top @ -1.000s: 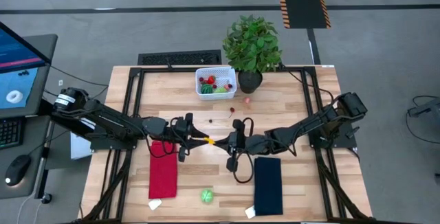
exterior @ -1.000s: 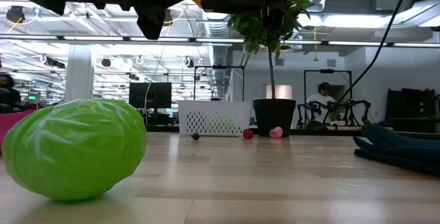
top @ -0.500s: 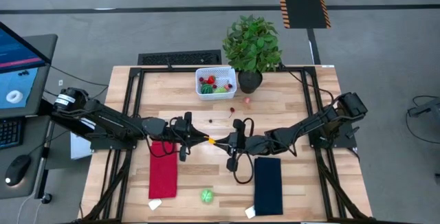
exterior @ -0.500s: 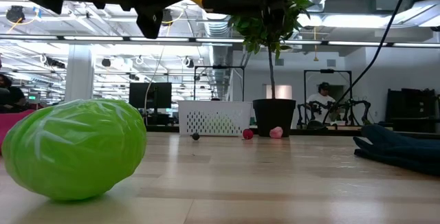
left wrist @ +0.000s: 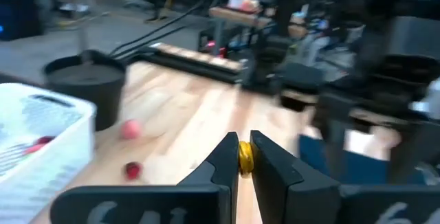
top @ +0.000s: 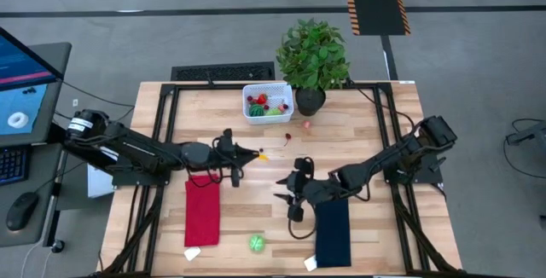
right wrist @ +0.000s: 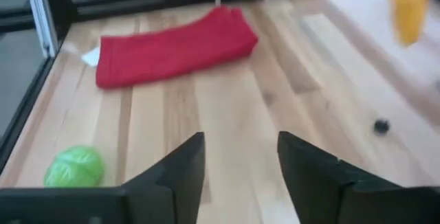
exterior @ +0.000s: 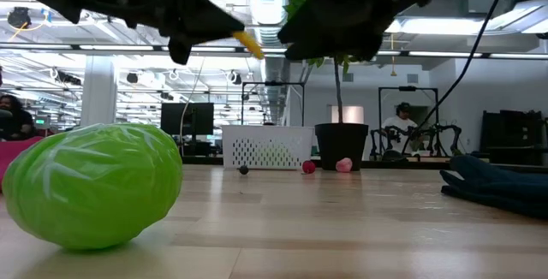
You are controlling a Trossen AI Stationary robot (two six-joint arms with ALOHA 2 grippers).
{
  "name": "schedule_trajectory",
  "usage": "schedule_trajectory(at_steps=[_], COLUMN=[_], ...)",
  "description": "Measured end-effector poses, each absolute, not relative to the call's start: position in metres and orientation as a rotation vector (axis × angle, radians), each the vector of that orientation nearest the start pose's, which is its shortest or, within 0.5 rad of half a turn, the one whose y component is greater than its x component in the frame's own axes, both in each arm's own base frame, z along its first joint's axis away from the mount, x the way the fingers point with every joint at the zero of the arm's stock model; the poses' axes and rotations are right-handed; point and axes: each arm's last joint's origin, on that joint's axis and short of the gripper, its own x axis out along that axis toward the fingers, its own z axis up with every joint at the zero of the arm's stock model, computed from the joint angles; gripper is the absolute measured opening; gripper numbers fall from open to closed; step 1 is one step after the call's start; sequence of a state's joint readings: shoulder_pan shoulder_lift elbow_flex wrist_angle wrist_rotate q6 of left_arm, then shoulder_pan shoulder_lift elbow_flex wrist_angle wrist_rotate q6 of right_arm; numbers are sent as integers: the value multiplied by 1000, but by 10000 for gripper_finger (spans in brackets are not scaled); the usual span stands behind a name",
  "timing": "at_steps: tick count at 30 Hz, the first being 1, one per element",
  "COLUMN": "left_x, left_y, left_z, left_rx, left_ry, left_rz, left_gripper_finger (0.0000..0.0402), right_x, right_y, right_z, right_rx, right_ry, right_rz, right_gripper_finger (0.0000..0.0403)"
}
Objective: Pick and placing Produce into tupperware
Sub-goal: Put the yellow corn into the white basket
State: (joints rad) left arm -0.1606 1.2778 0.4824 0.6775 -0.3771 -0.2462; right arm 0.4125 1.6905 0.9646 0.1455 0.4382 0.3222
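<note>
- Tabletop (top: 358,133): light wood, carrying everything below.
- Potted plant (top: 313,54): at far edge, just beside basket.
- Red cloth (top: 202,211) and dark cloth (top: 333,231): flat near front edge.
- White basket (top: 268,101): at far edge, red and green produce (top: 258,105) inside.
- Left tool (top: 253,153): above mid-tabletop, clenched on small yellow piece (left wrist: 245,154).
- Right tool (top: 285,190): near dark cloth, released, fingers (right wrist: 180,171) spread, holding nothing.
- Green cabbage (top: 256,243): between cloths.
- Pink ball (top: 306,125) and red ball (top: 287,136): loose, near pot.

Pale wooden table (top: 358,133), matt red cloth (top: 202,211), dark cloth (top: 333,231), perforated white plastic basket (top: 268,90), glossy green cabbage (exterior: 94,183).
</note>
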Motion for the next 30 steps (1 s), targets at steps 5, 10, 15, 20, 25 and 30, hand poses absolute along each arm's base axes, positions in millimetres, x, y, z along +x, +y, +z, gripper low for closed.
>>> schedule_trajectory(at_steps=[5, 10, 15, 20, 25, 30], left_x=[252, 250, 244, 229, 215, 226], left_y=[-6, 27, 66, 106, 139, 148], left_z=[209, 209, 208, 205, 203, 213], left_rx=[-212, -258, -369, -490, -588, -610], left_ry=[104, 92, 75, 62, 139, 150], left_rz=[346, 451, 477, 585, 724, 618], left_gripper_finger=[17, 18, 18, 18, 18, 18], right_x=[320, 315, 315, 316, 316, 316], right_y=[147, 157, 157, 155, 155, 155], right_z=[195, 196, 196, 196, 196, 196], right_rx=[95, 78, 75, 77, 78, 80], right_ry=[532, 513, 510, 509, 509, 505], right_rz=[-77, -82, -92, -98, -98, -97], right_gripper_finger=[228, 225, 222, 221, 221, 221])
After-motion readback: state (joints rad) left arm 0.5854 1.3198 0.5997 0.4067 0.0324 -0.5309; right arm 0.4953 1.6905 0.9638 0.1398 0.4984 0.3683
